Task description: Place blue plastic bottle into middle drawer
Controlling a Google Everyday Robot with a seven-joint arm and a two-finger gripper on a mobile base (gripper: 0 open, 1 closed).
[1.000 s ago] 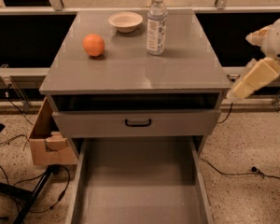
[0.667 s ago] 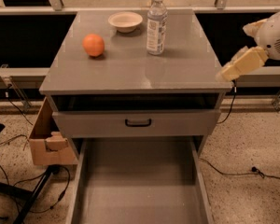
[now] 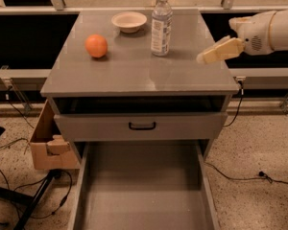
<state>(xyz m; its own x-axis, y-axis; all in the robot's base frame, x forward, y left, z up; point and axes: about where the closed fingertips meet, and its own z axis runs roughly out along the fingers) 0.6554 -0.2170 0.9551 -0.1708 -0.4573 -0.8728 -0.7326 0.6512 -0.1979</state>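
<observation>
The blue plastic bottle [image 3: 161,24] stands upright near the middle of the grey cabinet top [image 3: 134,71], clear with a white cap and a white-bluish label. My gripper [image 3: 205,57] hovers over the right edge of the top, to the right of the bottle and a little nearer the front, apart from it and pointing left toward it. It holds nothing. The middle drawer [image 3: 144,195] is pulled out wide below, with a bare grey floor.
An orange [image 3: 96,46] and a small cream bowl [image 3: 129,21] sit on the top, left of the bottle. A closed drawer front with a black handle [image 3: 142,126] is above the open drawer. A cardboard box [image 3: 48,145] and cables lie on the floor at left.
My gripper has moved toward the back and to the left, from beside the cabinet's right edge to over the right part of the top, nearer the bottle. Nothing else has moved.
</observation>
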